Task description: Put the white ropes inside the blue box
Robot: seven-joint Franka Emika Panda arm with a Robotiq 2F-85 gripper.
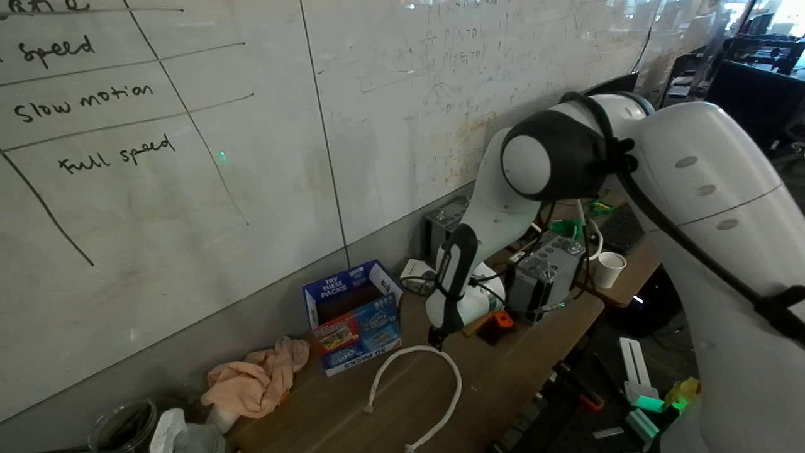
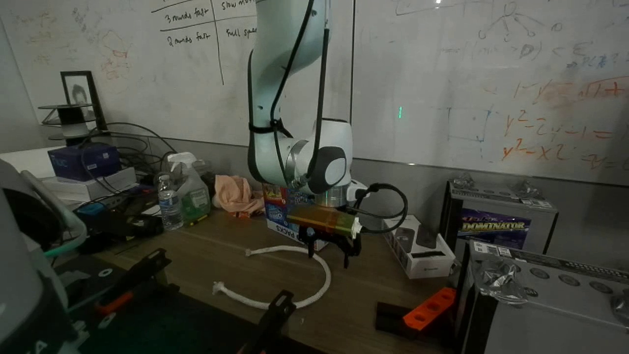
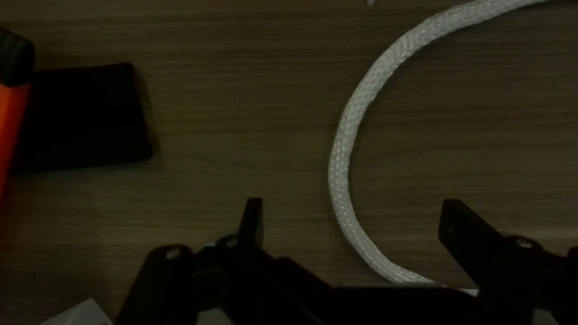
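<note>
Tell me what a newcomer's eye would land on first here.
Probably the big white arm, looming over the table in both exterior views, before a whiteboard with handwriting. Then, most likely, the white rope, curved on the table, and the blue box, open-topped at the table's back, below the whiteboard.

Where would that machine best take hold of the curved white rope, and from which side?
The white braided rope is probably best gripped mid-bend, from straight above. It lies flat in an open curve on the brown wooden table, so the jaws could close across its narrow width, leaving both ends free. In the wrist view, the bend shows between the open jaws.
</note>
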